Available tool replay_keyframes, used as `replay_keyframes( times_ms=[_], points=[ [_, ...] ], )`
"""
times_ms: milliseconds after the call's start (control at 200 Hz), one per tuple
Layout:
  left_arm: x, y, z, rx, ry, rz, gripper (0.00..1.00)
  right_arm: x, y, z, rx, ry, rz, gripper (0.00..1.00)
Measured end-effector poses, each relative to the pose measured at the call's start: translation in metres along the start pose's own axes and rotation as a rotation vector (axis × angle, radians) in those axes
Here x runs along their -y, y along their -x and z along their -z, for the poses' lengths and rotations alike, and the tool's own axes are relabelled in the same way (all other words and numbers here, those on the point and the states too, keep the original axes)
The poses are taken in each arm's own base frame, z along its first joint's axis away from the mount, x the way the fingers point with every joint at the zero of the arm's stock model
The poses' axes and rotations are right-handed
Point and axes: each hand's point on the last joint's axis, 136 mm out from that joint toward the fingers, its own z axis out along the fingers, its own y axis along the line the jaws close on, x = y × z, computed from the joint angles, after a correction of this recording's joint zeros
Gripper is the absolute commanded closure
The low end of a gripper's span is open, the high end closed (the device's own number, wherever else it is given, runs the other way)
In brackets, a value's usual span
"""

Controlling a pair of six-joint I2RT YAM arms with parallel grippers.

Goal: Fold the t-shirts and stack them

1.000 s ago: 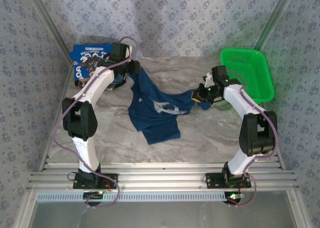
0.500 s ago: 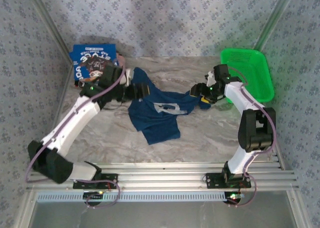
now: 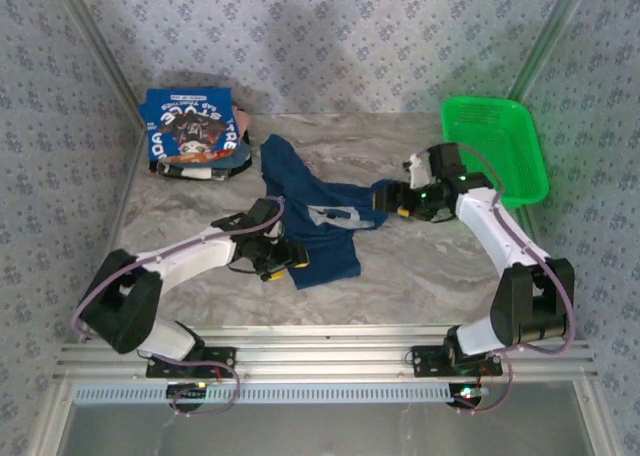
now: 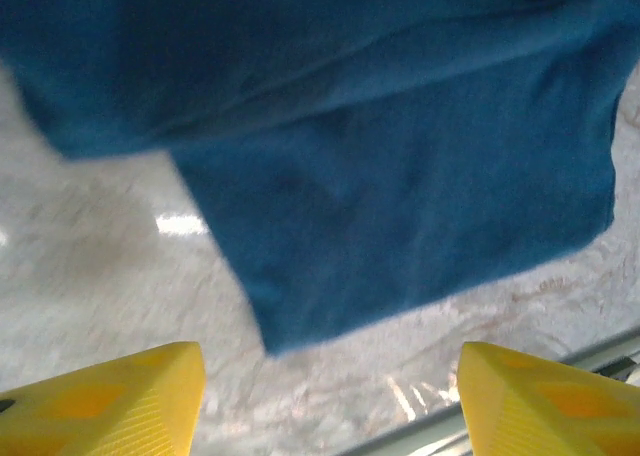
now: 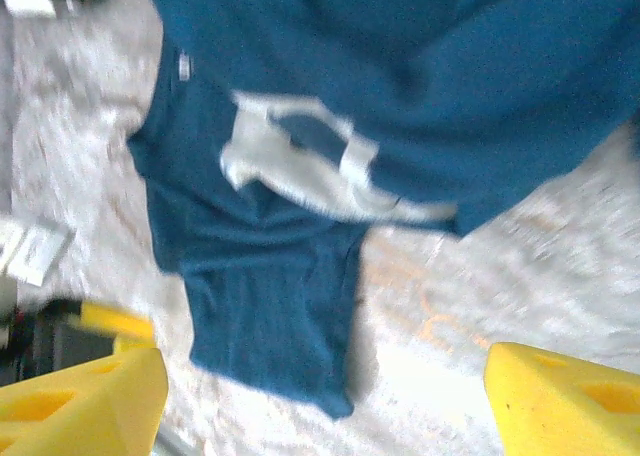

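A dark navy t-shirt (image 3: 312, 221) lies crumpled on the middle of the marble table (image 3: 420, 276), its pale print (image 5: 300, 161) partly folded under. A brighter blue t-shirt (image 3: 190, 128) sits folded at the back left, lettering up. My left gripper (image 3: 290, 260) hovers low over the navy shirt's front left hem (image 4: 400, 196). Its yellow fingertips (image 4: 100, 401) stand wide apart, open over bare table. My right gripper (image 3: 386, 199) is at the shirt's right end. It is open too, its fingertips (image 5: 565, 396) well apart above the cloth and table, holding nothing.
A green mesh basket (image 3: 497, 151) stands at the back right, just behind the right arm. Patterned walls close in the left, back and right sides. An aluminium rail (image 3: 320, 351) runs along the near edge.
The left arm swung from the back left down to the navy shirt's front hem, dropping the cloth. The right gripper opened and released the shirt's right end, which now lies on the table.
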Motion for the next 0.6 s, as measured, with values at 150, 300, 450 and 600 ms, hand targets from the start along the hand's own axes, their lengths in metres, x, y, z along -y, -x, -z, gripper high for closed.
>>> replay_keyframes(
  times_ms=[150,300,450,600],
  points=[
    [0.0,0.004,-0.027,-0.024,0.004,0.012,0.44,-0.005,-0.034,-0.034,-0.144,0.023,0.014,0.21],
    [0.006,0.003,-0.035,-0.042,-0.012,0.012,0.64,-0.006,-0.041,-0.045,-0.182,0.036,0.009,0.24],
    [0.013,0.01,-0.037,-0.042,-0.009,0.004,0.87,-0.006,-0.051,-0.063,-0.236,0.04,0.012,0.26],
    [0.031,0.02,-0.027,-0.015,-0.023,-0.028,0.88,-0.008,-0.064,-0.081,-0.306,0.038,0.016,0.28]
  ],
)
